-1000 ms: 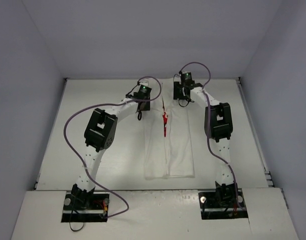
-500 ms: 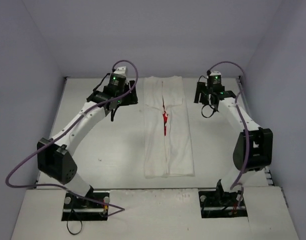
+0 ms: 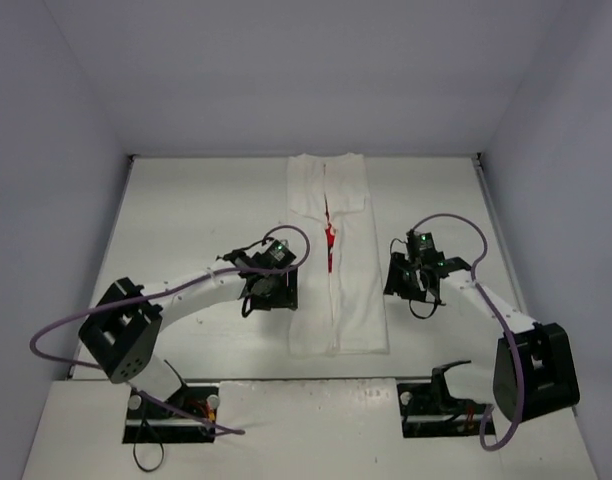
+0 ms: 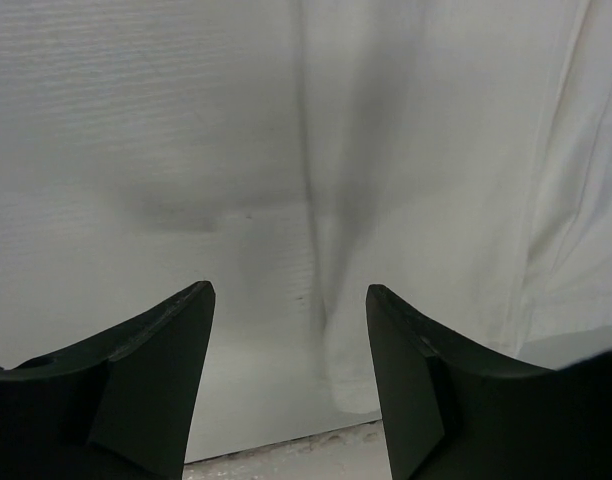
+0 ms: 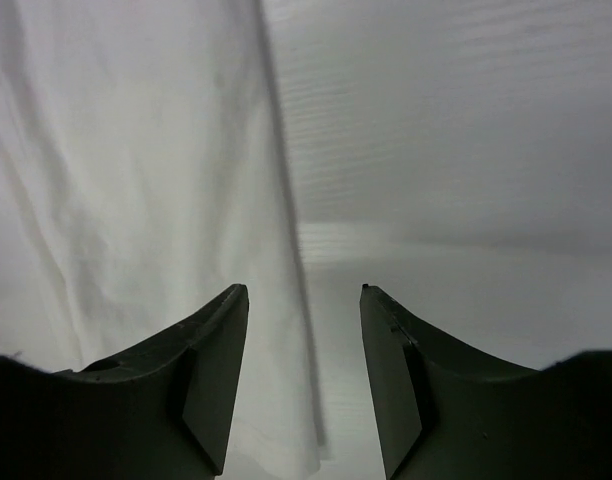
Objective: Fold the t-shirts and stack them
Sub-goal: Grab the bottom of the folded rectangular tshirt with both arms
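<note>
End effectors (image 4: 291, 300) (image 5: 304, 295) nearer now, t-shirt (image 3: 352, 295) between.

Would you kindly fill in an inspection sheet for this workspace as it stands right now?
Surface: white table, matte and flat.
Job's things: one white t-shirt, folded lengthwise into a long strip and lying flat mid-table; red print shows along the centre line; no crosswise fold yet.
Clutter: nothing seen.
Grippers: left gripper open, above the strip's edge on the left arm's side; right gripper open, above the opposite edge; neither holds cloth.
Cables: purple cables loop loosely off both arms.
Surroundings: plain pale walls on three sides.
</note>
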